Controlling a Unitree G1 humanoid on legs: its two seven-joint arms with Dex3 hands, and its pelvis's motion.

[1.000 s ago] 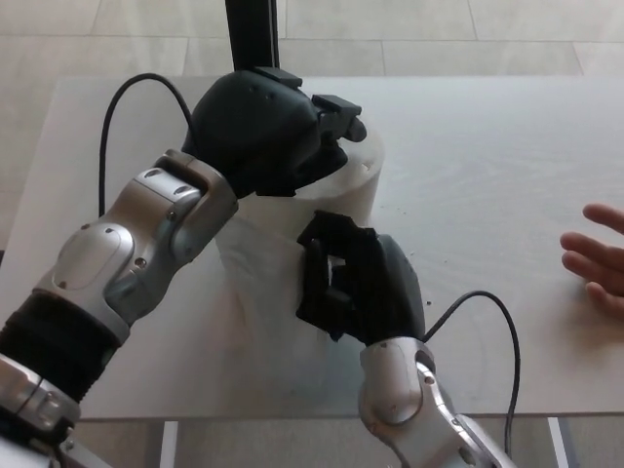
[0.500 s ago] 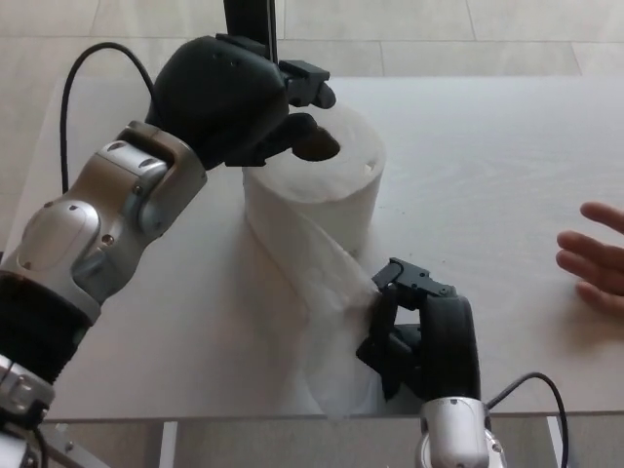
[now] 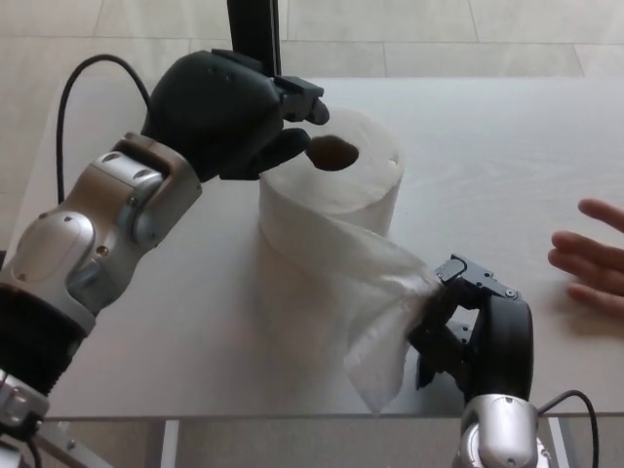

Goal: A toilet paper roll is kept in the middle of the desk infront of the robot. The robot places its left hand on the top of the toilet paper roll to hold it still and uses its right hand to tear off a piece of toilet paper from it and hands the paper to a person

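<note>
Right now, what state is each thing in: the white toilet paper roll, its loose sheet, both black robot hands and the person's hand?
White toilet paper roll: upright on the desk, partly unrolled.
Loose sheet: pulled out, not yet torn off.
Left hand: at the roll's top rim; contact unclear.
Right hand: shut on the loose sheet.
Person's hand: open at the right edge.

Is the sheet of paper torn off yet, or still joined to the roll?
Still joined. The paper strip runs unbroken from the toilet paper roll to the right hand, which pinches it.
</note>
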